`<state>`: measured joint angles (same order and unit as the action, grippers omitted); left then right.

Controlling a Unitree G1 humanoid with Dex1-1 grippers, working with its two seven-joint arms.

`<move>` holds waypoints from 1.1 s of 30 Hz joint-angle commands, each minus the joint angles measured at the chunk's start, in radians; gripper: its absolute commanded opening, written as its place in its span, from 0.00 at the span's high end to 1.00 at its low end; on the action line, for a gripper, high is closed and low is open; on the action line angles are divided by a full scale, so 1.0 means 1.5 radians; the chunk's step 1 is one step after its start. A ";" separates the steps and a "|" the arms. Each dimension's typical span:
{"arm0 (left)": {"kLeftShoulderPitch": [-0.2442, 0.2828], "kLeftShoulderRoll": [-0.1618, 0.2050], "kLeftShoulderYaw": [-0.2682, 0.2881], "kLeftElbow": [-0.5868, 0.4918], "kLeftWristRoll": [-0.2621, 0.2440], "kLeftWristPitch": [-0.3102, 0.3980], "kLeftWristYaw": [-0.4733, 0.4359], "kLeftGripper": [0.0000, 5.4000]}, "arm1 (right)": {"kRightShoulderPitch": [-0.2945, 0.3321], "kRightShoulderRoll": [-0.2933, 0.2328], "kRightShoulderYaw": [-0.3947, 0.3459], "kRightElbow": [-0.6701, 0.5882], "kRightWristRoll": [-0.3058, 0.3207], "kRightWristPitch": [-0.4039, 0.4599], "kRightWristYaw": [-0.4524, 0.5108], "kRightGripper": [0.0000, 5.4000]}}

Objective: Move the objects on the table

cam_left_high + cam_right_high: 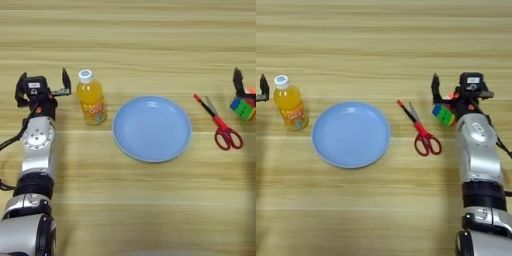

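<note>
Left pincer: fingers spread wide, holding nothing, raised beside the orange-juice bottle. One black finger stands just left of the bottle's shoulder; contact cannot be confirmed. The other finger sits well to the outside, near the wrist housing. The left arm runs from the pincer to the near left corner, where it is cut off by the picture edge.

Right pincer: fingers apart, raised above the puzzle cube. One finger stands above the cube's inner side; the far finger is mostly hidden behind the wrist housing, but the cube is not clamped. The cube's far face is covered by the pincer; only green, blue and yellow tiles show clearly. In the left eye view the cube and one finger sit at the right border, partly cut off.

Inward from the right pincer: red-handled scissors lie flat on the worktop just beside the cube, blades slightly parted and pointing away and left, handles toward the near side.

Centre: light-blue plate, flat and bare, between scissors and bottle, touching neither.

The bottle stands upright with its white cap on, near the plate's left rim. Label print too small to read.
</note>
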<state>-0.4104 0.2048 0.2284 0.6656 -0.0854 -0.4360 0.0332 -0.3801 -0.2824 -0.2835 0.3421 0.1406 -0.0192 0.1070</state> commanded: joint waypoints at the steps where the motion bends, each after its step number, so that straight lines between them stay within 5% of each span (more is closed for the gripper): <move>1: 0.000 0.000 0.007 -0.007 -0.008 -0.010 -0.003 0.00 | -0.030 -0.022 -0.019 0.085 -0.021 -0.049 -0.046 0.00; 13: 0.001 -0.001 0.017 -0.029 -0.035 -0.028 -0.037 0.00 | -0.083 -0.039 -0.029 0.265 -0.037 -0.173 -0.098 0.00; 25: 0.021 -0.018 0.026 -0.148 -0.108 -0.091 -0.113 0.00 | -0.098 -0.040 -0.016 0.315 -0.044 -0.198 -0.107 0.00; 30: 0.038 -0.037 0.014 -0.215 -0.173 -0.088 -0.183 0.00 | -0.099 -0.038 -0.012 0.320 -0.045 -0.200 -0.110 0.00; 33: 0.049 -0.040 -0.004 -0.224 -0.168 -0.079 -0.211 0.00 | -0.100 -0.039 -0.010 0.323 -0.044 -0.202 -0.111 0.00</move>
<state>-0.3581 0.1503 0.2463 0.3414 -0.3383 -0.5682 -0.2552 -0.5072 -0.3358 -0.3029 0.8202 0.0743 -0.3152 -0.0574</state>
